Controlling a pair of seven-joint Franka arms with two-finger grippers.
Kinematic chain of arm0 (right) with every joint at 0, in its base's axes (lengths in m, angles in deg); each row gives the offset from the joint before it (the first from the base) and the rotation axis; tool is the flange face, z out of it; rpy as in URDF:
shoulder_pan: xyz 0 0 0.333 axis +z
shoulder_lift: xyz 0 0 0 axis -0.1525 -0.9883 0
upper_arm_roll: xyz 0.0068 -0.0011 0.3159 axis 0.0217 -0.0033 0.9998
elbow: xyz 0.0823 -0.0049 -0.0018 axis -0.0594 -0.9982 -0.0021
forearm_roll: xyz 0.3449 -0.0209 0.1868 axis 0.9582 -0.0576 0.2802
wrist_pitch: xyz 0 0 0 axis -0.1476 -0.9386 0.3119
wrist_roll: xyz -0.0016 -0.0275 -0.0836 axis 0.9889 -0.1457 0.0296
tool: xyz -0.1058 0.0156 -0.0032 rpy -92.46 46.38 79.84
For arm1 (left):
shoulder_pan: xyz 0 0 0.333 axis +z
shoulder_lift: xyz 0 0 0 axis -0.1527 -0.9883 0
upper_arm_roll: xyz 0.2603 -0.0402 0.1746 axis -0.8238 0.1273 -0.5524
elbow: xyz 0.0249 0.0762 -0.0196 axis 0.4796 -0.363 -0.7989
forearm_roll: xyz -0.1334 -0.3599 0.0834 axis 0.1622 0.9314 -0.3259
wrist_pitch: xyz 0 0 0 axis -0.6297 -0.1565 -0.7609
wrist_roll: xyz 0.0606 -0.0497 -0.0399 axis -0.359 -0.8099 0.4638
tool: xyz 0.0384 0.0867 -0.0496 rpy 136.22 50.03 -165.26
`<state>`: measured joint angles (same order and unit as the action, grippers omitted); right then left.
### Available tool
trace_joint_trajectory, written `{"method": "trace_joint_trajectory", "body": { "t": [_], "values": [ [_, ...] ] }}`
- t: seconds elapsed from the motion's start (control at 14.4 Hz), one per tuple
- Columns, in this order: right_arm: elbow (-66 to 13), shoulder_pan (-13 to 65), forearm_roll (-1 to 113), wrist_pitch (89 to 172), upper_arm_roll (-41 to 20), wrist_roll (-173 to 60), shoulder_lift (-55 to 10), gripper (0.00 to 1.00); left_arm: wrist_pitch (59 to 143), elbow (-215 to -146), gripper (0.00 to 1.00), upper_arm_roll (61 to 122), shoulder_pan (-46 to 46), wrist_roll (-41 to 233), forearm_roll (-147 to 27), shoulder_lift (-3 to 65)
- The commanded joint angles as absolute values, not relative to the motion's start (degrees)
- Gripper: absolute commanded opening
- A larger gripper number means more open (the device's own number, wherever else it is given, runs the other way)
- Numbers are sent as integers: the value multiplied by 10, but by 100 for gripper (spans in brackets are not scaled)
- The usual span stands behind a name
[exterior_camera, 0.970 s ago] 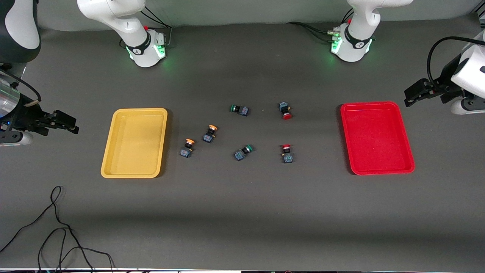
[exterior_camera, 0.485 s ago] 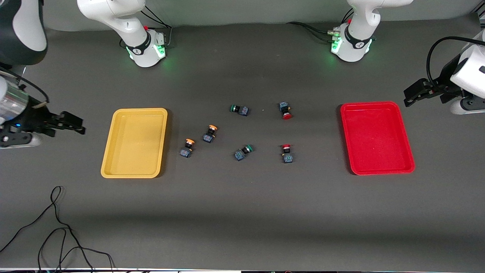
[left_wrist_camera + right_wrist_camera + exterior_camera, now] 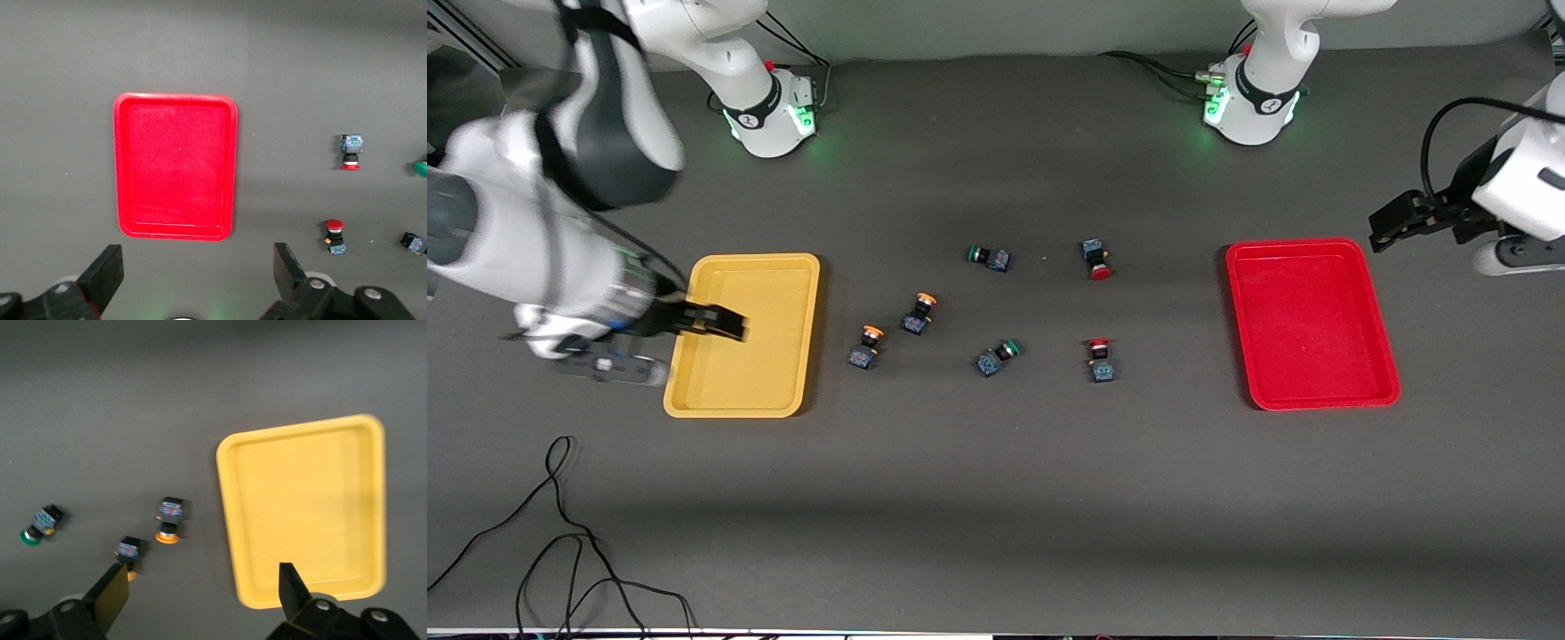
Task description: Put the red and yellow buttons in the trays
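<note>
my right gripper [image 3: 725, 324] hangs over the yellow tray [image 3: 694, 402], fingers spread and holding nothing. my left gripper [image 3: 1383, 229] waits, also spread and unloaded, over bare table just past the red tray [image 3: 1316, 402] at the left arm's end.

both trays hold nothing. all six buttons lie tipped on the table between them. the two orange-yellow buttons [image 3: 919, 314] [image 3: 865, 347] sit close together, near the yellow tray. one red button [image 3: 1096, 259] lies farther from the front camera, the other red button [image 3: 1099, 359] nearer, both toward the red tray. two green-capped buttons [image 3: 989, 257] [image 3: 997, 357] lie in the middle and are not mine to move.

i judge the step in hand to be the right arm's reach for an orange-yellow button. to do it well, i'd take the one closest to the tray, turn the wrist so the fingers straddle its black barrel, and come straight down so its neighbour isn't nudged.

the right arm is motion-blurred in the front view, so its fingertips are hard to make out there. in the right wrist view one orange-yellow button is partly hidden by a finger [image 3: 110, 597].
</note>
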<state>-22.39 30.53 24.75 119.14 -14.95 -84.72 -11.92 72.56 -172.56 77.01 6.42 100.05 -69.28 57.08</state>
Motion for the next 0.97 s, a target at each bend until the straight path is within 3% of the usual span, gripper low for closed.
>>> {"method": "trace_joint_trajectory", "body": {
  "t": [0.0,0.21,0.49,0.76,0.9],
  "values": [
    [-251,336,254,1240,-155,-918,-147,100,768,-1799,100,780,42,1011,-686,590],
    [-343,359,255,1340,-154,-949,-147,100,824,-1852,100,784,-9,1077,-672,595],
    [-377,399,254,1416,-155,-1004,-180,100,900,-1955,100,785,-117,1228,-671,635],
    [-393,398,254,1470,-155,-1004,-221,100,942,-1976,100,785,-229,1374,-671,635],
    [-430,399,255,1534,-155,-1006,-236,100,976,-2005,100,784,-264,1437,-671,634]
  ]
}}
